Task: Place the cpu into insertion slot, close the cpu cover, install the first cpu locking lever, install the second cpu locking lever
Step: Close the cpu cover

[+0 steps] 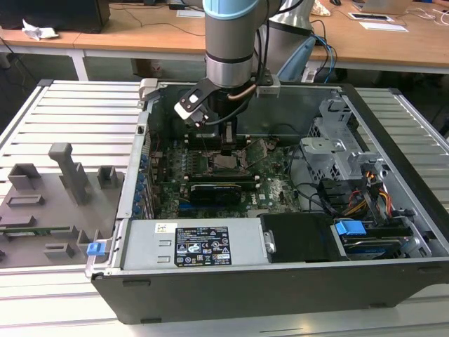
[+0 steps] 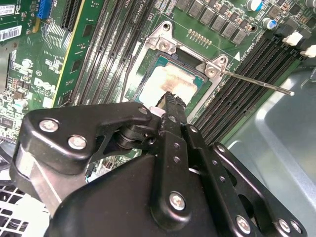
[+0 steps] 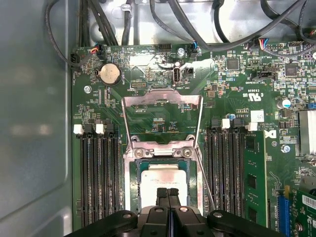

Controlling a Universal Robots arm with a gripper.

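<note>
Black gripper (image 3: 168, 190) vertical, tips together, over cpu (image 3: 159, 175)

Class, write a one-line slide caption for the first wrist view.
Shut tool over the cpu lying in the insertion slot, cpu cover open.

cpu (image 3: 163, 176) in insertion slot (image 3: 132, 182), hand (image 3: 168, 191) above

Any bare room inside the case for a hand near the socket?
Bare grey case panel beside the outer memory slots. Crowded: cpu under the shut gripper, open cpu cover, memory slots either side, cables beyond the cover.
</note>
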